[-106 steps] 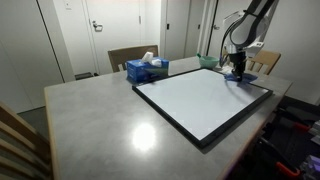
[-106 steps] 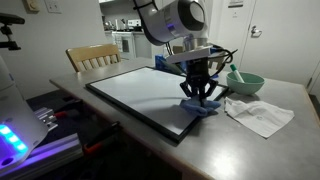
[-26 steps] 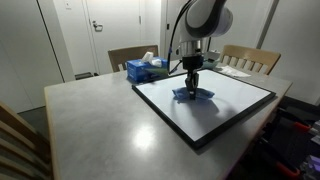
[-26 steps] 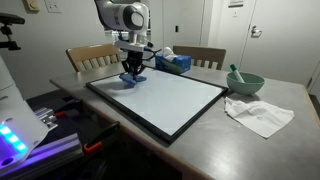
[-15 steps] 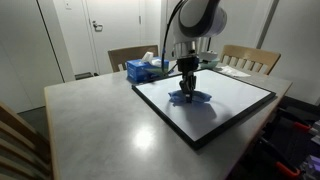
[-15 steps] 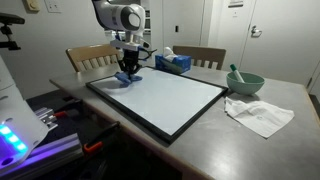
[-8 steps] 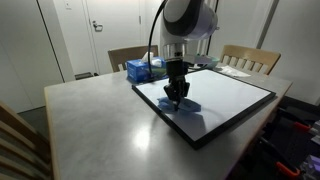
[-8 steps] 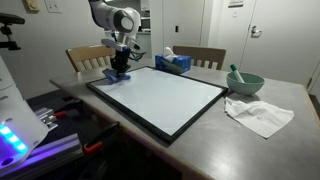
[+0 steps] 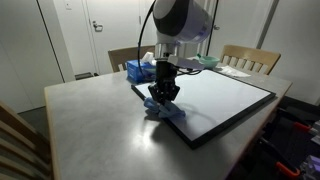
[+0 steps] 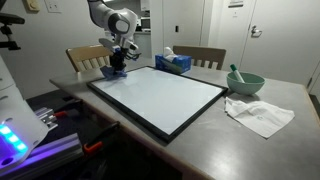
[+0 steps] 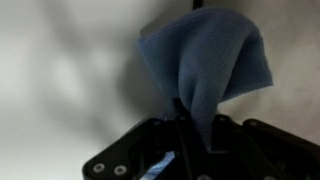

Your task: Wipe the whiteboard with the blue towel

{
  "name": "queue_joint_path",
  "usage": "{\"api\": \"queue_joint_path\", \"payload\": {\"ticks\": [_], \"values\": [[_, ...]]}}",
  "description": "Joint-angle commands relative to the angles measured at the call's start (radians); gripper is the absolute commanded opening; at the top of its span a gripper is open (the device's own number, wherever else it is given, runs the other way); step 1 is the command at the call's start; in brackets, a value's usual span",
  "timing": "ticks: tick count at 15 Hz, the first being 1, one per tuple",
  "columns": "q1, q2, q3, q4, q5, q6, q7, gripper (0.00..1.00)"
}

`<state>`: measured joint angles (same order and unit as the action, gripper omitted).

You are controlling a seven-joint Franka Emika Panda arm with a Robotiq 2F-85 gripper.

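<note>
The whiteboard is lying flat on the table, and I am holding the hand down over the board's edge near the middle of that edge. It is clenching the blue towel, which is resting across the frame; the wrist view is showing the blue towel bunching between the fingers.

Home dining room: grey table, wooden chairs, tissue box, white doors.

Materials before you.
Your blue towel: soft matt cloth; whiteboard: smooth, glossy; table: polished, reflecting light.
</note>
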<state>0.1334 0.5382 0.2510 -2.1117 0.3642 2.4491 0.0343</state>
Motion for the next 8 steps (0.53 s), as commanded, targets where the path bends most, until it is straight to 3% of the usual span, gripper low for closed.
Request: {"api": "queue_joint_path", "payload": {"ticks": [1,2,3,8], "values": [[0.004,0.001,-0.003,0.003,0.002,-0.001,0.0,0.16],[0.004,0.001,-0.003,0.003,0.002,0.0,0.0,0.16],[0.026,-0.004,-0.012,-0.003,-0.017,0.004,0.029,0.04],[0.12,-0.027,-0.04,-0.044,-0.094,0.013,0.197,0.04]]}}
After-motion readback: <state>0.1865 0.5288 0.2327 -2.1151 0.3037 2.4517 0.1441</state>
